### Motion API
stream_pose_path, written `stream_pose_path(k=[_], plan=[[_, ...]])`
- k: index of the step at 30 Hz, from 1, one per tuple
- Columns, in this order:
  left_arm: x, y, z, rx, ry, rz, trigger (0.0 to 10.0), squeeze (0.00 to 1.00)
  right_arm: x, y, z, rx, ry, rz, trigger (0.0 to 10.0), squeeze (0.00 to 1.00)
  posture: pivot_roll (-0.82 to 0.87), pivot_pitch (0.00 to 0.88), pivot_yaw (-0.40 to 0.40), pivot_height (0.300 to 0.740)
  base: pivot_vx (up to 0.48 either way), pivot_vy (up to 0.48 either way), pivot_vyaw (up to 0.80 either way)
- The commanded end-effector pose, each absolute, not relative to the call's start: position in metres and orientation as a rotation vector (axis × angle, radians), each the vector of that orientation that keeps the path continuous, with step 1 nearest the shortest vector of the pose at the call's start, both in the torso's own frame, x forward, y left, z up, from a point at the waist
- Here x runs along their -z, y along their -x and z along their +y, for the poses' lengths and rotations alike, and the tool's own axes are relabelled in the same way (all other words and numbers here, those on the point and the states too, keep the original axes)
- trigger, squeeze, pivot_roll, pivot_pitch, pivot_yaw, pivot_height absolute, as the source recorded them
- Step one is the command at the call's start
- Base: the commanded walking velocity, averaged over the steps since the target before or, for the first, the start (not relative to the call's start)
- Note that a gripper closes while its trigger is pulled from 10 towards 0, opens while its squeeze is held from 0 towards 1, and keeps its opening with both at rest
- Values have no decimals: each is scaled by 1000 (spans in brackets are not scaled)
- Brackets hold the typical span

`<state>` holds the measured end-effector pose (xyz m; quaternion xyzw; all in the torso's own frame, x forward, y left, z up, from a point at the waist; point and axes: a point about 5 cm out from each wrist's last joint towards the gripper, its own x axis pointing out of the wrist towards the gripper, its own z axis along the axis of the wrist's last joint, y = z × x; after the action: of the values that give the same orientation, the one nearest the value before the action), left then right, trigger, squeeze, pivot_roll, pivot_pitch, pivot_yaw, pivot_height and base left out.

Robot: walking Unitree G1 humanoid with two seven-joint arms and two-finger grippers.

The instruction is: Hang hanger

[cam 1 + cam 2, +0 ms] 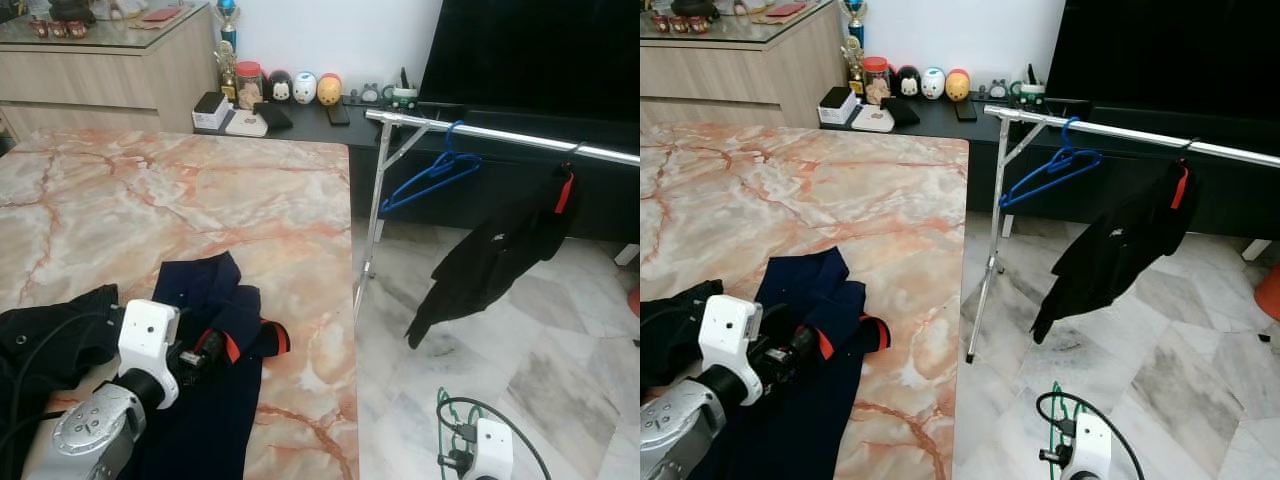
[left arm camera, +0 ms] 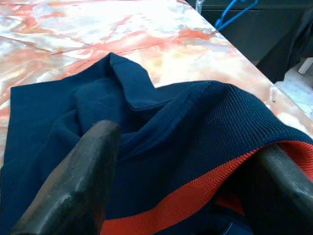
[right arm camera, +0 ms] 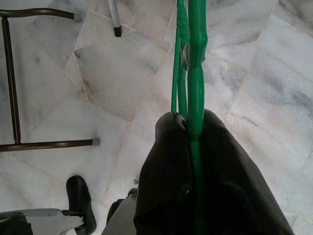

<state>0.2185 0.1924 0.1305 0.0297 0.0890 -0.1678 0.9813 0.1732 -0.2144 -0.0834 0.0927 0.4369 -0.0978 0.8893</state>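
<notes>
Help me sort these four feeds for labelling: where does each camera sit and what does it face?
Left eye: head, facing down at marble table and rack rail; left gripper shows.
Right eye: head, same scene; blue hanger is in both.
Left wrist: along fingers around navy garment.
Right wrist: toward floor, fingers pinching green hanger.

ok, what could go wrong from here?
1. The left gripper is open around a fold of the navy shirt, not yet closed on it; it may pinch several layers, or drag the black garment lying beside it.
2. The right gripper is shut on the green hanger, held well above the floor; the hanger could twist in the fingers.
3. The rail already carries a blue hanger and a black jacket, which might snag.
</notes>
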Motion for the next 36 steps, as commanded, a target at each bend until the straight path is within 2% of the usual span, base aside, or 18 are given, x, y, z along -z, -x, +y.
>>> stream_pose_path(k=[1, 32, 36], plan=[[-135, -217, 189, 347, -69, 156, 10000, 0, 83, -173, -219, 209, -186, 911, 10000, 0, 229, 0, -56, 740, 0, 0, 0], [-144, -223, 185, 333, -78, 90, 10000, 0, 83, -173, -218, 202, -183, 912, 10000, 0, 234, 0, -56, 740, -471, 0, 0], [-134, -224, 191, 290, -87, 119, 10000, 0, 83, -173, -218, 202, -185, 911, 10000, 0, 236, 0, -55, 740, -87, 0, 0]])
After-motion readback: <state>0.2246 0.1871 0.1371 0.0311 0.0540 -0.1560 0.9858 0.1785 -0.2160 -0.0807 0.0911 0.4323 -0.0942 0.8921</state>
